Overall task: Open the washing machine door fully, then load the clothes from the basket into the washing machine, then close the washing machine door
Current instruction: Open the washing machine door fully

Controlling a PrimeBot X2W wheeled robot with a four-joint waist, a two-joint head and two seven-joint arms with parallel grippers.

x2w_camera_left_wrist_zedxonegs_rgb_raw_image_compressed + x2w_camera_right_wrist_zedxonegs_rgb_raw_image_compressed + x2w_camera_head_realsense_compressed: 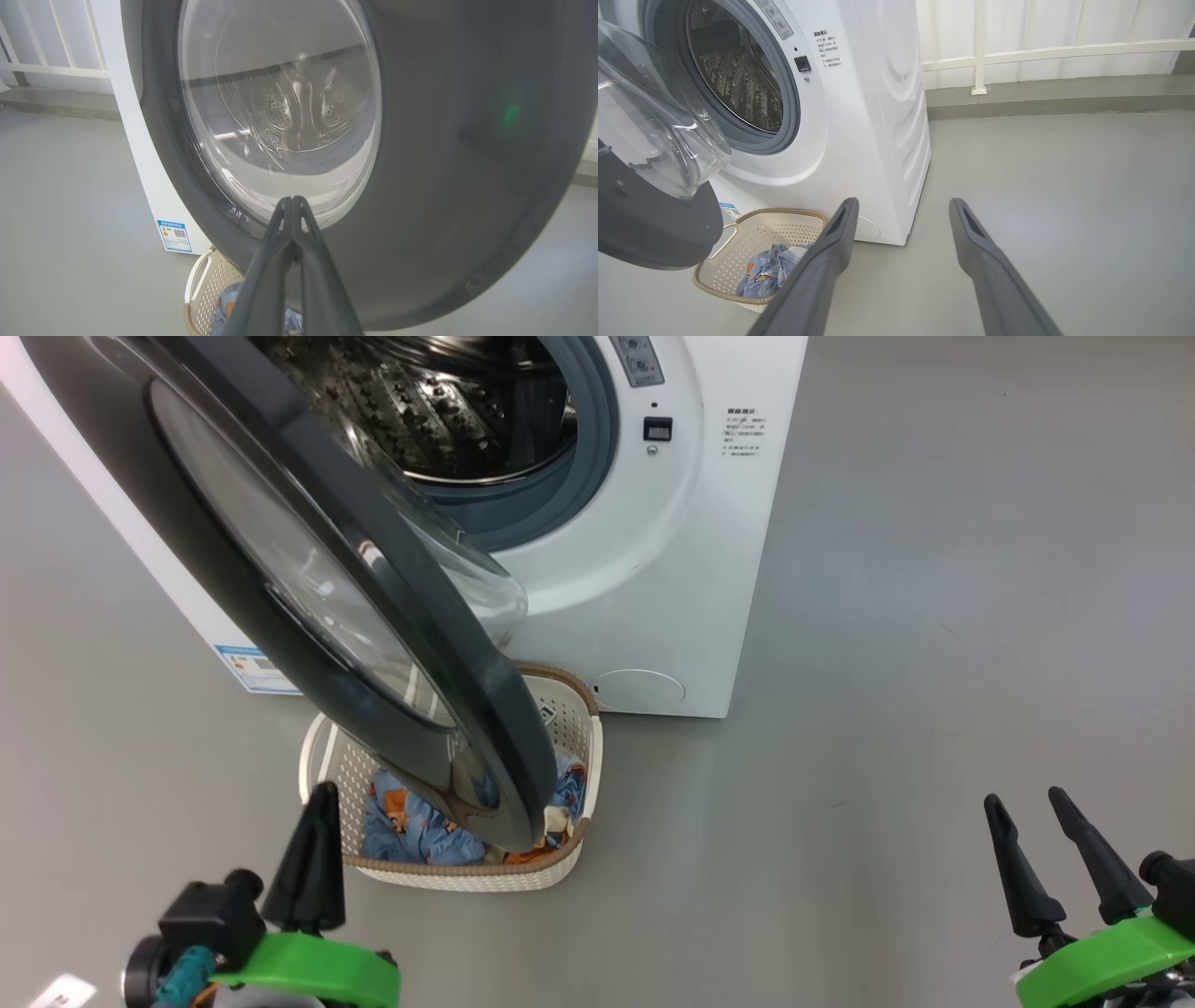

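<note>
1. Head view: the washing machine (691, 569) stands at the top. Its round opening faces the robot and shows the steel drum (439, 411) inside the grey gasket (523, 513).
2. The washing machine door (373, 644) is swung part-way out and is seen almost edge-on. Its black rim runs as 1 long slant from upper left to lower centre. The outer face is turned left, and the clear bowl bulges right, toward the drum.
3. The basket (467, 877) sits upright on the grey floor (887, 663) just before the machine's foot, partly under the door's lower edge. The clothes (411, 831) lie crumpled inside it.
4. The left gripper (324, 793) is at the lower left, its 2 fingers pressed together on nothing and pointing up toward the basket. The right gripper (1025, 797) is at the lower right with its fingers apart, well apart from the basket.
5. Left wrist view: the closed fingertips point at the door's glossy outer face, at the window's lower rim. Whether they touch it cannot be told. A blue label (175, 235) and the basket's handle show below the door.
6. Right wrist view: the spread fingers frame bare floor and point past the machine's right front corner. The basket is to their left. The door's bowl points up and right, toward the opening.
</note>
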